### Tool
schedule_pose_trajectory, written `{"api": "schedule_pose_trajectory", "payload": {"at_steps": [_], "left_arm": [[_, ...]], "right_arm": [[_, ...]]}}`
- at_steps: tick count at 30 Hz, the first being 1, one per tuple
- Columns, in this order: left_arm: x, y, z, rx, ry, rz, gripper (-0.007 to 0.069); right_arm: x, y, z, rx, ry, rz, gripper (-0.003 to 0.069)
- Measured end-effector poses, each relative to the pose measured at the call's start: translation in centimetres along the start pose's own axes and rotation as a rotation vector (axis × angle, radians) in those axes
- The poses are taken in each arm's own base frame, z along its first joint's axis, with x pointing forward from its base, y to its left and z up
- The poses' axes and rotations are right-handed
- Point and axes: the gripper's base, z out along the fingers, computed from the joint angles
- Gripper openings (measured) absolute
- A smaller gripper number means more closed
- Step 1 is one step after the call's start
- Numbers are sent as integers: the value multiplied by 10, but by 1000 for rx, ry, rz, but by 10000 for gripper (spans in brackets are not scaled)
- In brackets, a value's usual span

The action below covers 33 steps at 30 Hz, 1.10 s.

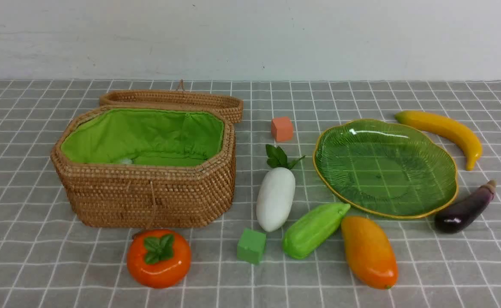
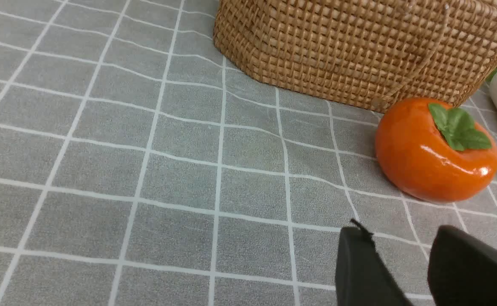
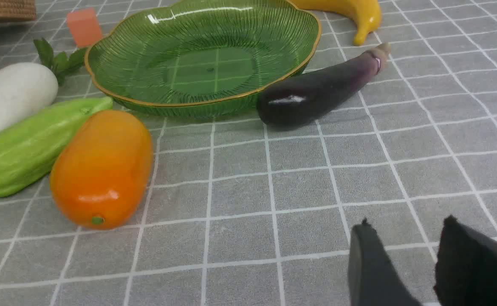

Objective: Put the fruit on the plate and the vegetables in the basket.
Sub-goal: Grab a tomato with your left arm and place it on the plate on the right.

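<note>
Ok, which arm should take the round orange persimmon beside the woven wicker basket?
Left. The round orange persimmon sits just ahead of the open left gripper; the right wrist view misses it.

- Grey surface [image 1: 28,256] with a white grid.
- Left: wicker basket [image 1: 147,201], its lid [image 1: 177,99] behind it; persimmon [image 1: 158,258] near its front wall.
- Middle: orange cube [image 1: 281,128] far, white radish [image 1: 275,199], green cube [image 1: 251,245] near, gourd [image 1: 314,230] just beside mango [image 1: 369,251].
- Right: green glass plate [image 1: 404,171]; banana [image 1: 443,128] beyond it, eggplant [image 1: 464,209] to its right.

The basket [image 1: 147,201] half hides a pale object [image 1: 125,161]
</note>
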Motion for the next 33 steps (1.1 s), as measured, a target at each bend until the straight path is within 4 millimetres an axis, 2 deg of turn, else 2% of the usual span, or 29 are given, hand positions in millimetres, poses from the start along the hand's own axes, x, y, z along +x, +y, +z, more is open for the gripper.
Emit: {"api": "schedule_pose_trajectory", "payload": {"at_steps": [17,25,30,32,33], "left_arm": [[-2,0,0,4,-20,5,239],[-22,-12,-3,188,-205,-516,239],[-31,-12,-6,233,-292,-616,234],[-32,-13,-7,235,-286,-615,216],[-38,-16,-11,241,-272,-590,168]], "right_arm": [[0,0,0,0,0,0,240],[0,0,0,0,0,0,240],[0,0,0,0,0,0,240],[0,0,0,0,0,0,240],[0,0,0,1,-1,-2,240]]}}
